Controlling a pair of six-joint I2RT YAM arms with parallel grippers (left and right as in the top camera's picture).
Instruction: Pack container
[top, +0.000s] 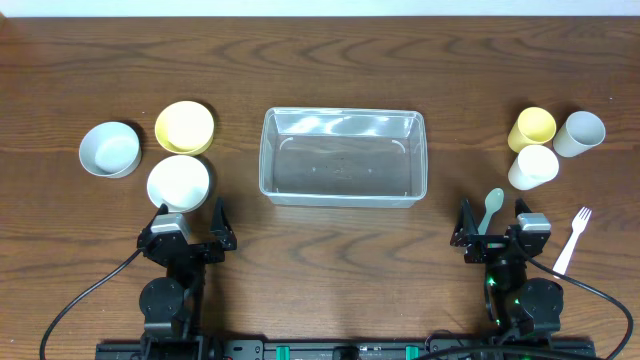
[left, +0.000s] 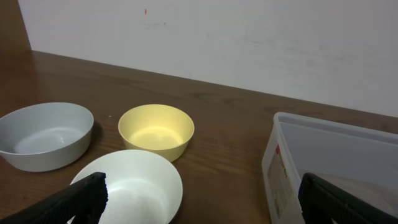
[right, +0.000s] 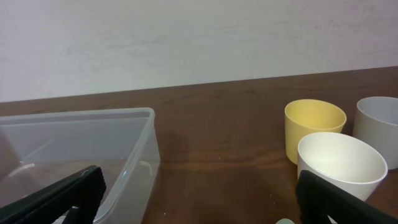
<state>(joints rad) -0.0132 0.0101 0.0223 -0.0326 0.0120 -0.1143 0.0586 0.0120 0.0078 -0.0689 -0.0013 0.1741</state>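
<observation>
The clear container (top: 343, 156) stands empty at the table's middle; it also shows in the left wrist view (left: 329, 168) and right wrist view (right: 81, 155). Left of it are a grey bowl (top: 110, 149), a yellow bowl (top: 185, 126) and a white bowl (top: 179, 183). Right of it are a yellow cup (top: 532, 128), a grey cup (top: 580, 133) and a white cup (top: 533, 166). A pale green spoon (top: 491, 208) and a white fork (top: 573, 240) lie near the right gripper. My left gripper (top: 189, 226) is open and empty, just in front of the white bowl. My right gripper (top: 497, 222) is open and empty, over the spoon.
Both arm bases sit at the table's front edge with cables trailing (top: 80, 300). A white wall stands behind the table in the wrist views (left: 249, 37).
</observation>
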